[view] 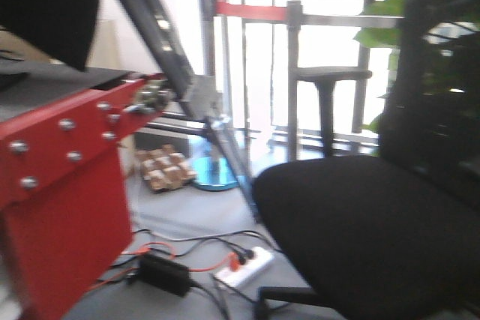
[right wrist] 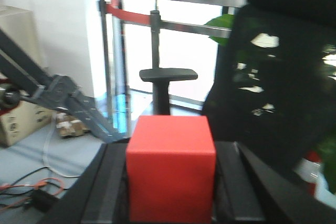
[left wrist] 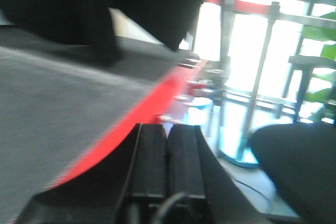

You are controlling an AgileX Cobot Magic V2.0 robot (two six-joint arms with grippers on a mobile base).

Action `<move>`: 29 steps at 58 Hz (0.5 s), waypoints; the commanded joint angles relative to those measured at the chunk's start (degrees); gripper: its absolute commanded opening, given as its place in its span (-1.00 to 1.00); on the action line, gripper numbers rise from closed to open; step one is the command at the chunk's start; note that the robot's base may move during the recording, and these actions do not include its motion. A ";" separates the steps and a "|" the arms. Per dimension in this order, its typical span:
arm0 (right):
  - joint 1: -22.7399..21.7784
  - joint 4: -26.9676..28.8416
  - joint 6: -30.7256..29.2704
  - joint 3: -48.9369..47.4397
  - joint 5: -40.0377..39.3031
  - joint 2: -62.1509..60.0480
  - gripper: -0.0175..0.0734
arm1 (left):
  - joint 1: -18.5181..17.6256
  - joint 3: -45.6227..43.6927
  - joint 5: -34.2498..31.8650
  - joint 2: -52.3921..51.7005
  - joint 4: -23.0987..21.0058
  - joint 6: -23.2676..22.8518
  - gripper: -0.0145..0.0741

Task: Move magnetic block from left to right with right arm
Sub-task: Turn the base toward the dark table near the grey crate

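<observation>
The magnetic block (right wrist: 170, 169), a plain red cube, fills the lower middle of the right wrist view. It sits between the two black fingers of my right gripper (right wrist: 171, 150), which is shut on it, one finger against each side. The block is held in the air, with the floor and a chair behind it. In the left wrist view my left gripper (left wrist: 168, 128) is shut, its two black fingers pressed together with nothing between them. It hangs beside the red edge (left wrist: 142, 114) of a grey table top (left wrist: 52, 108). Neither gripper shows in the front-facing view.
A black office chair (view: 375, 215) stands at the right, close by. The red metal frame (view: 60, 185) with bolts is at the left. On the floor lie a power strip (view: 244, 266) and cables. A barrier post and green plant (right wrist: 226, 24) stand behind.
</observation>
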 commanded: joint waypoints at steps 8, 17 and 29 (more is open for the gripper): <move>-0.29 -0.03 -0.62 -1.78 -4.77 0.39 0.10 | -0.05 0.48 -4.84 -0.42 -0.16 -0.10 -0.94; -0.29 -0.03 -0.62 -1.78 -4.77 0.39 0.10 | -0.05 0.48 -4.84 -0.42 -0.16 -0.10 -0.94; -0.29 -0.03 -0.62 -1.78 -4.77 0.39 0.10 | -0.05 0.48 -4.84 -0.42 -0.16 -0.10 -0.94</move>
